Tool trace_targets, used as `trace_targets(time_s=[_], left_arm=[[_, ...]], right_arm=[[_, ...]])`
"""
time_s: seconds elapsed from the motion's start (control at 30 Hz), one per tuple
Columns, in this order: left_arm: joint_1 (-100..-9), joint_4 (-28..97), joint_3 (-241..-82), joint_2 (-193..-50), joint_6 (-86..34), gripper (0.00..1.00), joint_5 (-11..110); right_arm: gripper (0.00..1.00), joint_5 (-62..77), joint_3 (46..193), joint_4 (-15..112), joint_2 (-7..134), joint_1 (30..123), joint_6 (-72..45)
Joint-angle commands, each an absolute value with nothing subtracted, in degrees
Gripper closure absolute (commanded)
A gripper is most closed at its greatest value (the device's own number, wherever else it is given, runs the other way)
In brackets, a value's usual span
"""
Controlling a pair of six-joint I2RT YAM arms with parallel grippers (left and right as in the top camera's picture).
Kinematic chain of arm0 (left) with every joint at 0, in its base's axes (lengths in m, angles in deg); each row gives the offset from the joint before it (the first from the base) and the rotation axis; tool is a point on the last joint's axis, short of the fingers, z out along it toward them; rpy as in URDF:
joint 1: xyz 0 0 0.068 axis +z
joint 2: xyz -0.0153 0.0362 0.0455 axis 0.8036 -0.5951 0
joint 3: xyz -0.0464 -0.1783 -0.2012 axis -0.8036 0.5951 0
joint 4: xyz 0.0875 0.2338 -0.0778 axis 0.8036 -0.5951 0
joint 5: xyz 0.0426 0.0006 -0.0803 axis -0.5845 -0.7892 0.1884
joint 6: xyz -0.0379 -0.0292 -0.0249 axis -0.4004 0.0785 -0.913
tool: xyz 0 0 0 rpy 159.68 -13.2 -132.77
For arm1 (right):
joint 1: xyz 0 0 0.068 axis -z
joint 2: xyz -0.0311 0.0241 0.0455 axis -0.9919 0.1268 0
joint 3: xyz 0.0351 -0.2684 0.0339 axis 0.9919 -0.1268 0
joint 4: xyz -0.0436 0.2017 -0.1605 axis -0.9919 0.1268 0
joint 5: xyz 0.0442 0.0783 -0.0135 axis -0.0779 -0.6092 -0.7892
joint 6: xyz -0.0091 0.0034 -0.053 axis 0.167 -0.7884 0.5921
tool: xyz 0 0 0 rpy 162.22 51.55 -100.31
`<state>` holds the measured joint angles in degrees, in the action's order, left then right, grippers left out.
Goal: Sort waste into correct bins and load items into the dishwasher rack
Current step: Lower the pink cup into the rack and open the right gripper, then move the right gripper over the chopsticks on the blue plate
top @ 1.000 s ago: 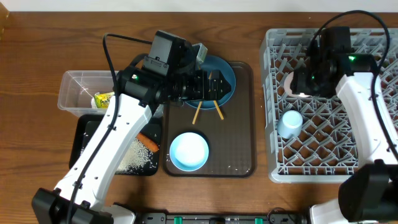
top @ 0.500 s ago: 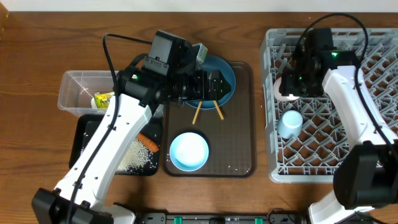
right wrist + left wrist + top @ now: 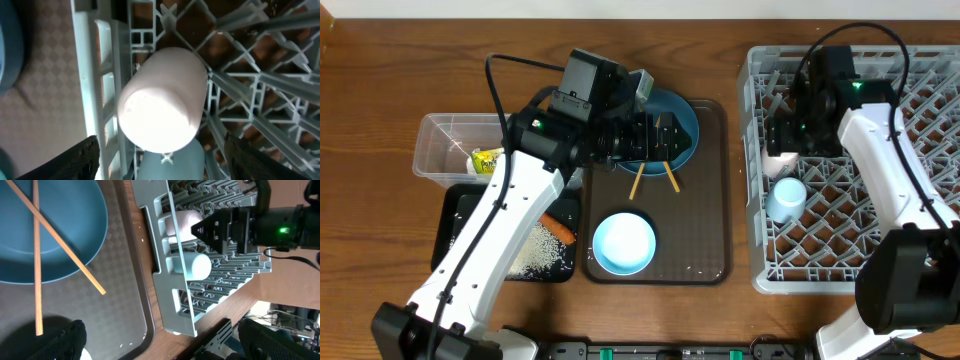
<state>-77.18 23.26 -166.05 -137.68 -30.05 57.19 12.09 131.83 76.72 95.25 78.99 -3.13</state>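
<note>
Two arms work at a wooden table, seen from overhead. The right gripper (image 3: 790, 138) hangs over the grey dishwasher rack (image 3: 820, 250) on the table's 3 o'clock side. It is above the pink cup (image 3: 781, 158) at the rack's 9 o'clock edge. The light-blue cup (image 3: 786, 198) lies just at 6 o'clock of the pink one. The left gripper (image 3: 665, 140) hovers over the dark-blue plate (image 3: 685, 120) and two chopsticks (image 3: 636, 182), at 12 o'clock on the brown serving tray (image 3: 705, 230). The pale-blue bowl (image 3: 623, 243) sits at 7 o'clock on that tray.

Left wrist view: the left fingers (image 3: 60, 340) stand wide apart and hold nothing. The chopsticks lie crossed on the plate at 10 o'clock.

Right wrist view: the right fingers (image 3: 82, 160) stand apart on either side of the pink cup, which lies on its side in the rack. Neither finger touches it.

Judging from this, the step in hand is releasing the pink cup into the rack. Next, the right arm needs to lift straight clear without nudging either cup. The plate, bowl and chopsticks are not yet loaded.
</note>
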Motion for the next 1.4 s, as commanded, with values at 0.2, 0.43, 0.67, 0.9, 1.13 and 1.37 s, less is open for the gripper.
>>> trace_targets(time_s=[0.2, 0.43, 0.67, 0.9, 1.13, 1.37], left_arm=[[-77.29, 23.28, -166.00, -137.72, -29.27, 0.02, 56.67], [-77.29, 23.28, -166.00, -137.72, -29.27, 0.02, 56.67], [-77.29, 23.28, -166.00, -137.72, -29.27, 0.02, 56.69], [-77.09, 24.28, -166.00, -137.72, -29.25, 0.02, 53.17], [-70.73, 23.48, -166.02, -137.57, -29.25, 0.02, 39.82], [-57.55, 20.24, -166.02, -137.57, -29.25, 0.02, 37.81]], right_arm=[[0.21, 10.49, 147.22, 90.12, 94.42, 78.51, -2.24], [0.21, 0.74, 149.16, 95.15, 94.42, 78.51, -2.24], [0.06, -6.75, 148.90, 96.42, 94.42, 77.77, -2.26], [0.04, -7.56, 148.20, 97.03, 94.42, 74.38, -2.28], [0.09, -6.93, 147.35, 95.08, 94.46, 68.04, -2.26], [0.13, -3.67, 147.35, 91.37, 94.53, 60.00, -2.30]])
